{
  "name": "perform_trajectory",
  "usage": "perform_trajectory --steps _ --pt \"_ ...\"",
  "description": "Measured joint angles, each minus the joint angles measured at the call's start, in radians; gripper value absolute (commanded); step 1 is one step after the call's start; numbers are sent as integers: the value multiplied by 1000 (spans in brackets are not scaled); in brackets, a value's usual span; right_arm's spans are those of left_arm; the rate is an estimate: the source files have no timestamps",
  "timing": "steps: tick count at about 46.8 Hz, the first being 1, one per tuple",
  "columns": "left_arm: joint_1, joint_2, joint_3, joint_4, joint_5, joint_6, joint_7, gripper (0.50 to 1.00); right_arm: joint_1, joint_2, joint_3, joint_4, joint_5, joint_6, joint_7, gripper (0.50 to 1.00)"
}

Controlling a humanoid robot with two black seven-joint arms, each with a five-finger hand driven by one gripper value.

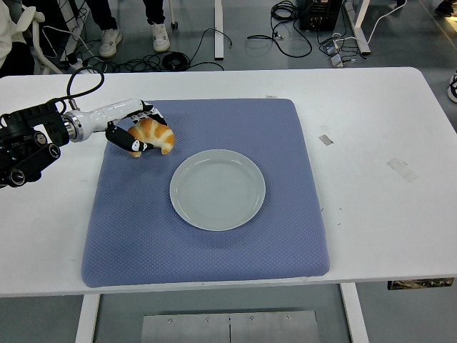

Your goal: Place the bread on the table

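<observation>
A white desk (371,143) carries a blue quilted fabric mat (207,243); beyond it, grey floor with black cables (285,32). A round pale-green ceramic plate (218,189) sits mid-mat. At its ten o'clock, the left hand (134,128) grips the golden croissant-shaped bread (153,134).

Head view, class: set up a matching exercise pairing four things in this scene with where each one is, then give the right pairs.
Things:
1. bread
2. plate
3. blue mat
4. strips of tape

Places:
A. on the bare white table, right of the mat
B. empty, at the mat's centre
C. in the left hand, at the mat's far-left corner
D. spread over the middle of the table

Pairs: 1-C, 2-B, 3-D, 4-A
</observation>
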Motion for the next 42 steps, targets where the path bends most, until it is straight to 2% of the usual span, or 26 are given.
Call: perform_trajectory --steps 3,6,14,25,42 --pt "0 1 0 0 0 -2 0 816 0 0 0 0 0 0 0 1000" --pt "0 1 0 -1 0 -3 0 852 0 0 0 0 0 0 0 1000" --pt "0 1 -1 -1 0 -4 0 875 0 0 0 0 0 0 0 1000" --pt "-2 1 -1 -10 0 -8 0 969 0 0 0 0 0 0 0 1000" --pt "-13 7 -8 -13 -87 -11 0 981 0 0 0 0 0 0 0 1000"
